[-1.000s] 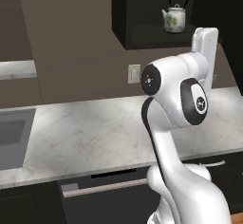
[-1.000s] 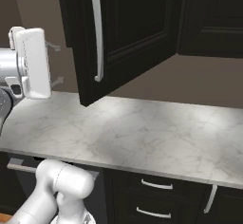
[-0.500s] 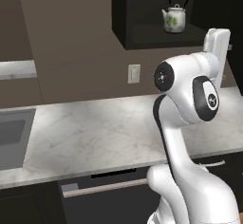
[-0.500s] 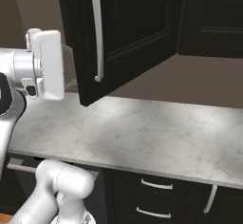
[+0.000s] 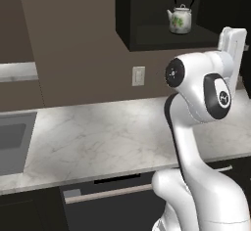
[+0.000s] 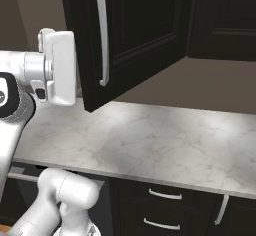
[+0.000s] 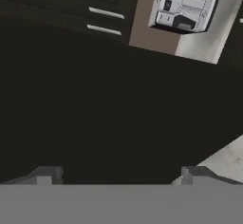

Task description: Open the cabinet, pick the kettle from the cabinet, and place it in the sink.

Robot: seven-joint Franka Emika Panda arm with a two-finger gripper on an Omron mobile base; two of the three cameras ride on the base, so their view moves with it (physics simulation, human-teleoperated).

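Note:
The black upper cabinet [image 5: 147, 36] stands open, and the white kettle [image 5: 180, 18] with green leaves sits upright on its shelf. The cabinet door [image 6: 142, 27] is swung out over the counter, its long silver handle [image 6: 103, 32] facing me. My hand's white body [image 5: 232, 46] hangs right of and below the kettle, apart from it, and just left of the door [image 6: 60, 67]. In the hand view my gripper [image 7: 121, 174] is open with nothing between its fingertips [image 7: 45, 174], against a dark surface. The grey sink [image 5: 12, 142] lies at the counter's far left.
White marble counter [image 5: 108, 137] runs below the cabinet, with a wall outlet [image 5: 138, 75] behind it. Black base drawers with short handles [image 6: 165, 195] sit under it. The hand view catches a small white appliance [image 7: 182, 10] on a pale surface and two upper cabinet door handles [image 7: 105, 21].
The arm has swung to the right, carrying the hand closer to the open door. The kettle and door have not moved, and the jaws stay wide.

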